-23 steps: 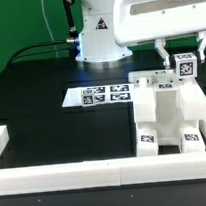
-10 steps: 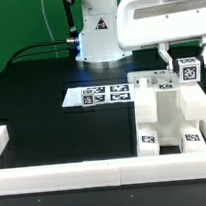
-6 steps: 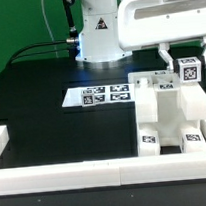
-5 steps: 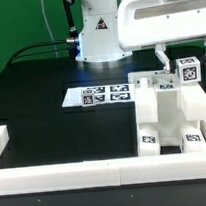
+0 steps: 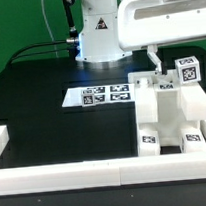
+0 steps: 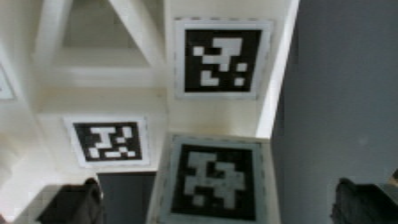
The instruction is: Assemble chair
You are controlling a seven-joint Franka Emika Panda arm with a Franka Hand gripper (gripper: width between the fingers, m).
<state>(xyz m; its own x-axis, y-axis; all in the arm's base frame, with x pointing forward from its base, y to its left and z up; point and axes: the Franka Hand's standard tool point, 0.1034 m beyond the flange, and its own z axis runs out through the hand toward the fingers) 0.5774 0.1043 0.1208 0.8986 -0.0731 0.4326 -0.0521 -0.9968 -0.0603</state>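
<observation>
The partly built white chair point(image 5: 170, 114) stands at the exterior view's right, near the front rail, with tags on its lower front. A tagged upright piece point(image 5: 189, 70) rises from its top. My gripper point(image 5: 182, 60) hangs just above and straddles that piece, open. One finger point(image 5: 153, 59) shows well clear of the piece on the exterior view's left. In the wrist view the tagged piece point(image 6: 214, 178) sits between my gripper's point(image 6: 222, 205) dark fingers point(image 6: 71, 203), with a gap on each side. Behind it are more white chair parts point(image 6: 222, 58) with tags.
The marker board point(image 5: 103, 94) lies flat on the black table, to the exterior view's left of the chair. White border rails point(image 5: 57, 176) run along the front and the left side. The arm's base point(image 5: 98, 36) stands at the back, with a black cable beside it.
The jaws have spread apart and let go of the tagged upright piece. The visible finger has moved toward the exterior view's left. The chair has shifted slightly toward the exterior view's right.
</observation>
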